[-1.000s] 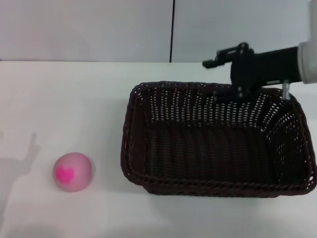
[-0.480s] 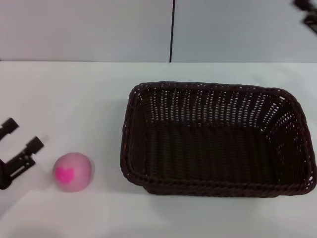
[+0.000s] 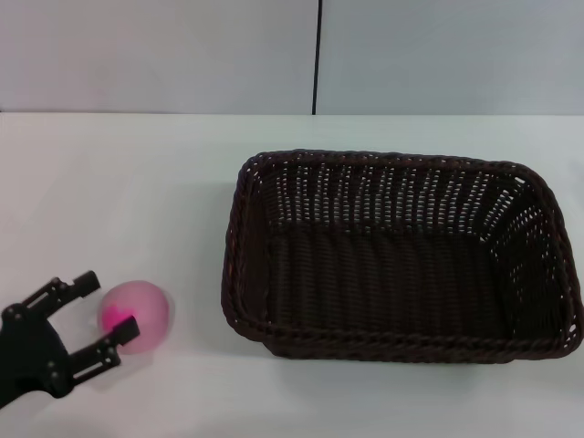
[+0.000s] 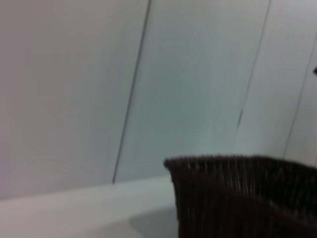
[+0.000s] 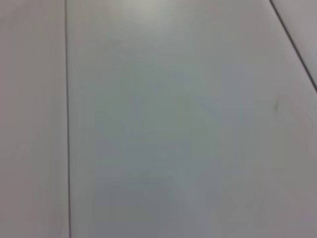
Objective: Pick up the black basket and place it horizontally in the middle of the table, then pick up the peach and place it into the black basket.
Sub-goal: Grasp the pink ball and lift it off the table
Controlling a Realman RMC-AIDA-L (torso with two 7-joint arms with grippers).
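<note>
The black basket (image 3: pixel 392 255) lies lengthwise on the white table (image 3: pixel 137 182), right of the middle, open side up and empty. Part of its wall also shows in the left wrist view (image 4: pixel 237 198). The peach (image 3: pixel 137 316) sits on the table at the front left, its magenta blotch facing me. My left gripper (image 3: pixel 102 315) is open at the front left corner, its fingers (image 3: pixel 82 283) spread on the left side of the peach, one fingertip in front of the blotch. My right gripper is out of view.
A pale wall with a dark vertical seam (image 3: pixel 318 55) stands behind the table. The right wrist view shows only wall panels (image 5: pixel 173 124). Bare tabletop lies between the peach and the basket.
My right arm left the basket's far rim and rose out of view. My left gripper came in from the left edge and moved right and forward up to the peach.
</note>
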